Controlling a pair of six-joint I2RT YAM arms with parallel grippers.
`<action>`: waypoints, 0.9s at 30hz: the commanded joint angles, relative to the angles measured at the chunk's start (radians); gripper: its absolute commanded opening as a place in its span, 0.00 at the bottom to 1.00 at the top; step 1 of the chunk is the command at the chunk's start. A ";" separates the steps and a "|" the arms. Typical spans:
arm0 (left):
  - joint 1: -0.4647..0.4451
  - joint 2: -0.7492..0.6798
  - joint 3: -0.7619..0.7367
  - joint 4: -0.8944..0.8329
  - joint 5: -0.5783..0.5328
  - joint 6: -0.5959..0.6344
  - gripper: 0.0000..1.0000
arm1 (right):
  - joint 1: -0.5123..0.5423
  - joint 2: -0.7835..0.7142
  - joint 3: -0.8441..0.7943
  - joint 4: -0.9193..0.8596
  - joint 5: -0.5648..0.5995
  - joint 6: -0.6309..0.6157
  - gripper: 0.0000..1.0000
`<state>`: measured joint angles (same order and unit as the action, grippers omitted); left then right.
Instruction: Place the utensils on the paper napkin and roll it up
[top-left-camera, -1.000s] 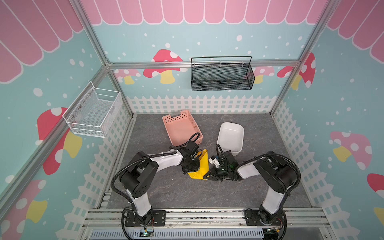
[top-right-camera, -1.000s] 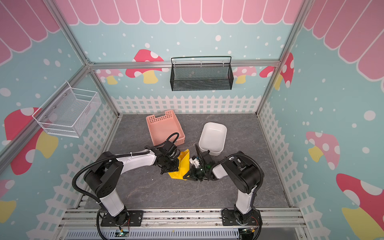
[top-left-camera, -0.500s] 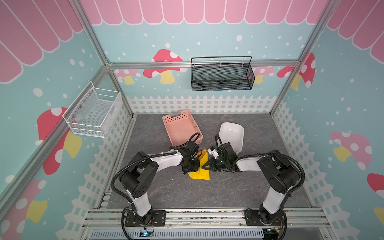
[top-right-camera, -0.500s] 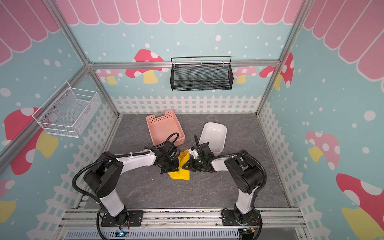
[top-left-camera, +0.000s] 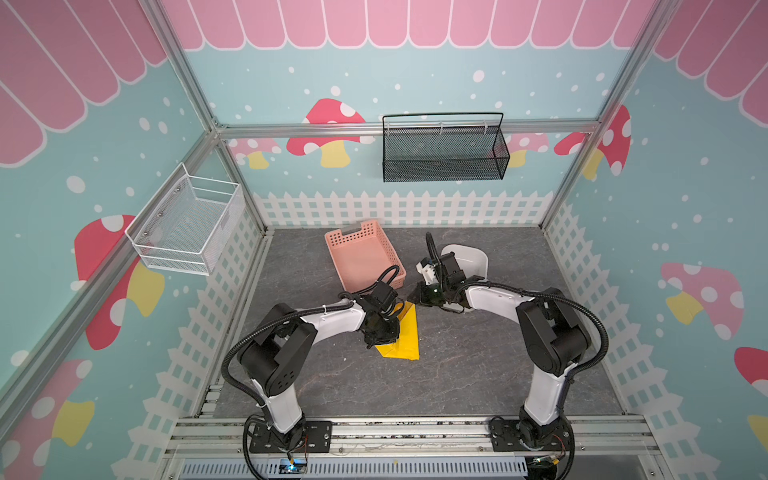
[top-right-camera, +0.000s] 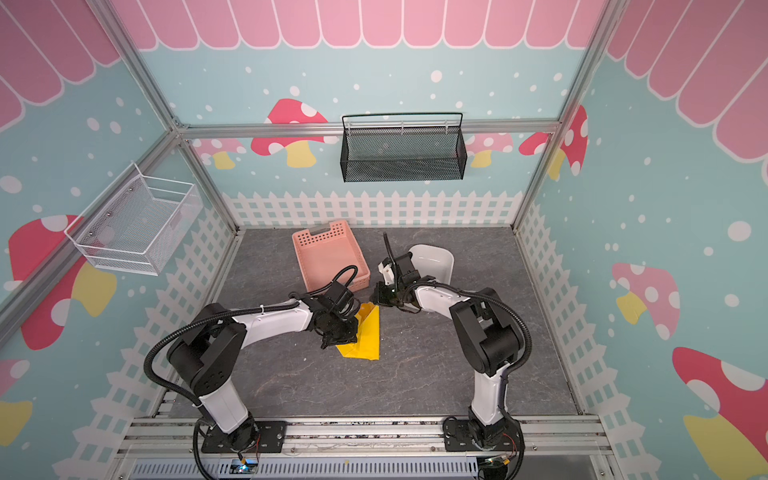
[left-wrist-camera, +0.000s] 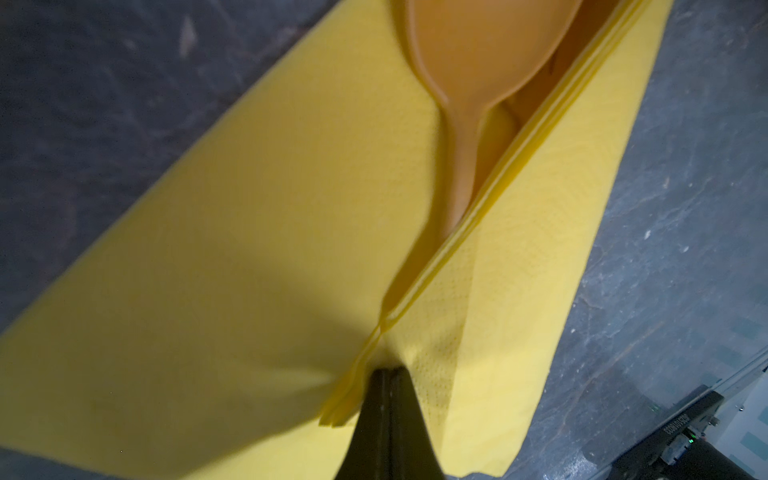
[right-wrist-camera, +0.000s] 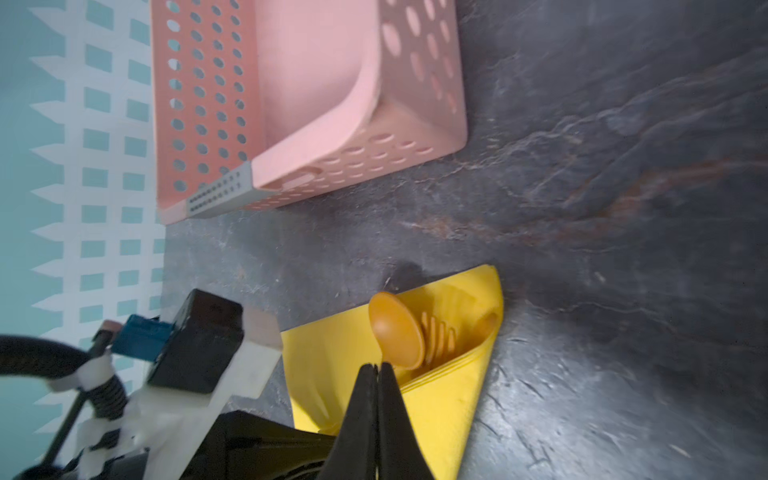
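Both claws are pressed together with nothing between their jaws. In both top views the paper napkin (top-left-camera: 406, 338) lies on the grey desk (top-left-camera: 465, 361) in front of the pink basket (top-left-camera: 361, 259). It is already folded over into a long wedge with the utensils (left-wrist-camera: 461, 166) tucked inside. The right wrist view shows the spoon (right-wrist-camera: 395, 332) bowl and the fork (right-wrist-camera: 440, 337) tines poking out of the open end. The left claw (left-wrist-camera: 388, 376) has its closed tip down against the napkin's layered edge, towards the end away from the spoon bowl, seemingly pinning it. The right claw (right-wrist-camera: 377, 370) hangs at the open end, near the spoon, holding nothing. Placing looks done, and rolling is the step in hand, only one fold in. Next, I judge, the free flap needs turning over the bundle again while the pinned end keeps the paper from sliding or springing open.
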<state>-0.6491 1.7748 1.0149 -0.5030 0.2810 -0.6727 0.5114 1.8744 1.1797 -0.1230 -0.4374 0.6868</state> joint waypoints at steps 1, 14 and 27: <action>0.000 0.034 -0.035 -0.006 -0.022 0.009 0.05 | 0.001 0.052 0.028 -0.107 0.085 -0.067 0.05; 0.000 0.028 -0.039 -0.007 -0.022 0.005 0.05 | 0.001 0.126 0.066 -0.119 0.098 -0.099 0.04; 0.000 0.025 -0.039 -0.006 -0.022 0.004 0.05 | 0.002 0.088 0.111 -0.245 0.267 -0.145 0.04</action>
<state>-0.6483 1.7721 1.0100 -0.4965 0.2829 -0.6727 0.5152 1.9831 1.2591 -0.3004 -0.2440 0.5678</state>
